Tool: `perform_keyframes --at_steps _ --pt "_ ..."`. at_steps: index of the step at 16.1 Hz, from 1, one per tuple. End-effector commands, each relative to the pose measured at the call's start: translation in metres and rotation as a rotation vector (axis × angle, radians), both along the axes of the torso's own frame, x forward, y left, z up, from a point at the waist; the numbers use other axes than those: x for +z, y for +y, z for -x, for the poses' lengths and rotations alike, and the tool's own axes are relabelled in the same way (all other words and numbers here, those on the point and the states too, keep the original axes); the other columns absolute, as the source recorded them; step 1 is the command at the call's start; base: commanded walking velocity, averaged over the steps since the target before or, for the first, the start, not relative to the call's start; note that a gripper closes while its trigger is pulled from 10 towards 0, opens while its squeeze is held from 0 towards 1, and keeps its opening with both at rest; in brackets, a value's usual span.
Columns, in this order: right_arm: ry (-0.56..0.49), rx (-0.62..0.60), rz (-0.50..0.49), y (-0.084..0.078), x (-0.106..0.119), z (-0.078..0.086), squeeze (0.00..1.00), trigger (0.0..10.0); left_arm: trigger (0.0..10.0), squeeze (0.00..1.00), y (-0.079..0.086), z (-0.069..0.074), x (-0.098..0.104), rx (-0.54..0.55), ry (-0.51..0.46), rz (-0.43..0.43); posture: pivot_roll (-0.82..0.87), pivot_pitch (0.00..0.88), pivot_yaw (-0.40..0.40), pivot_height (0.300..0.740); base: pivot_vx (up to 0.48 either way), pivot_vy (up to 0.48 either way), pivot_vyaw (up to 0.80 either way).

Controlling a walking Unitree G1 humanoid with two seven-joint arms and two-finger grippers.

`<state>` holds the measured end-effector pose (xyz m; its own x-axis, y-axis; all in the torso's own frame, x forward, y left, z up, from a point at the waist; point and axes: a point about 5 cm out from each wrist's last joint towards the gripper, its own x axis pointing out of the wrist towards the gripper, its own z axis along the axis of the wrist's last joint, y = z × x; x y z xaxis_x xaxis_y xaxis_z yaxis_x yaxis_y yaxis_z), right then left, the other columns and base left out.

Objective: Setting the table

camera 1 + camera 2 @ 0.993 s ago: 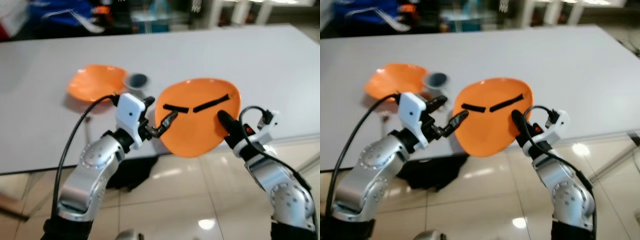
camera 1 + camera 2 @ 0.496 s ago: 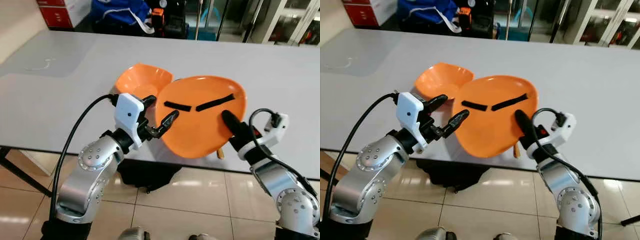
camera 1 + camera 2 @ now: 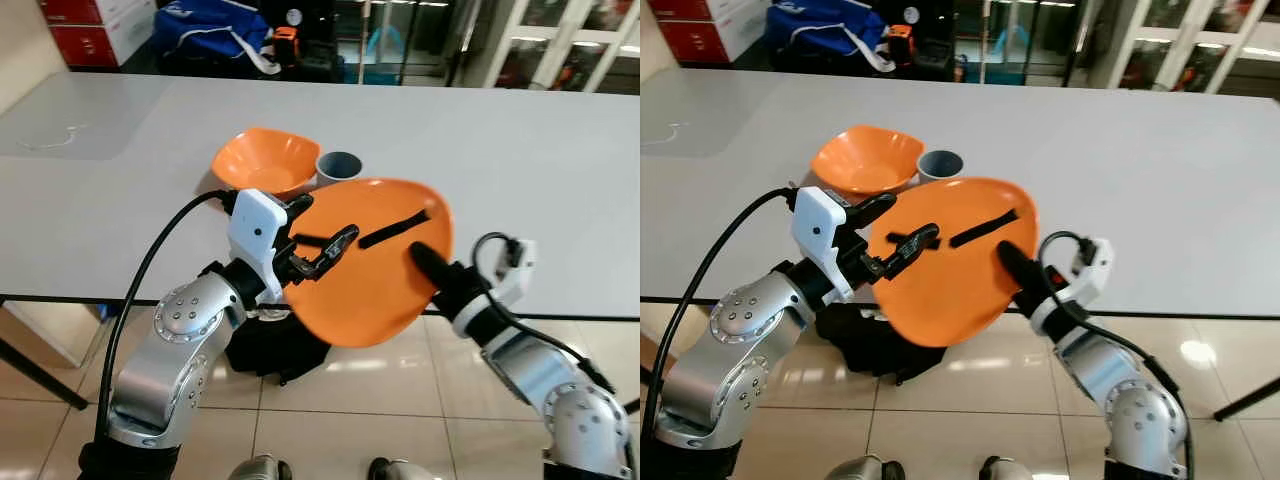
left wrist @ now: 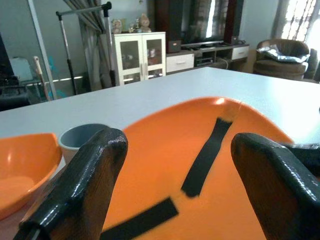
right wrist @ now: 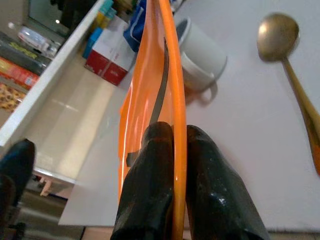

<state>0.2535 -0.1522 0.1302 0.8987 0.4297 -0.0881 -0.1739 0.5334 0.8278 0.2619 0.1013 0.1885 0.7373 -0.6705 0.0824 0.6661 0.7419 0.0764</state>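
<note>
Nearest the camera, right of centre in the left eye view, the right gripper (image 3: 428, 262) pinched the right rim of the flat orange plastic plate with two black tape strips (image 3: 375, 270); the right wrist view showed its two black fingers (image 5: 150, 185) pressed together on the rim, one on each face. The plate was held tilted in the air, its lower edge hanging out past the near edge of the white table (image 3: 560, 170) and over the tiled floor, its upper part over the tabletop. The left gripper (image 3: 318, 240) stood at the plate's left rim with its fingers spread apart, one above and one against the plate's face, gripping nothing, so the plate hung from the right gripper alone. Judged from this, the setting-down turned on carrying the plate forward and levelling it, since free tabletop lay up-frame from both claws. Farther back, left of centre in the upper half of the frame, an orange plastic bowl (image 3: 265, 160) sat on the table, apparently empty, with a small grey cup (image 3: 338, 166) just beside it on its right; I couldn't tell what, if anything, the cup held. The right wrist view also showed a brass-coloured metal spoon (image 5: 287, 60) lying on the tabletop.
</note>
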Motion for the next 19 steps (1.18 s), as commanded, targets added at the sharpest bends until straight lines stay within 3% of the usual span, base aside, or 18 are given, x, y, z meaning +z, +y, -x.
perform_keyframes --at_steps 1,5,10,12,15,19 --pt "0.003 0.006 -0.006 0.002 0.003 -0.003 0.00 10.0 10.0 0.00 0.000 0.003 0.002 -0.015 -0.008 -0.003 0.03 0.070 -0.001 0.740 0.000 0.000 0.00" --pt "0.004 0.003 -0.006 0.001 0.004 -0.004 0.00 10.0 10.0 0.00 0.006 -0.004 -0.001 0.065 0.005 -0.044 0.03 0.070 -0.002 0.740 0.000 0.000 0.00" --pt "0.024 -0.002 -0.012 0.003 0.003 -0.007 0.00 10.0 10.0 0.00 0.003 -0.004 -0.002 0.068 0.008 -0.045 0.03 0.073 0.001 0.740 0.000 0.000 0.00" --pt "0.059 -0.035 -0.023 0.011 -0.004 -0.022 0.00 10.0 10.0 0.00 0.003 -0.002 -0.003 0.039 0.017 -0.047 0.03 0.076 0.002 0.740 0.000 0.000 0.00" --pt "0.104 -0.093 -0.044 0.009 -0.013 -0.039 0.00 10.0 10.0 0.00 0.004 0.000 -0.004 0.034 0.022 -0.060 0.04 0.078 -0.002 0.740 0.000 0.000 0.00" --pt "0.096 -0.115 -0.055 0.011 -0.011 -0.049 0.00 10.0 10.0 0.00 0.011 0.001 -0.006 0.067 0.024 -0.079 0.04 0.084 -0.003 0.740 0.000 0.000 0.00"
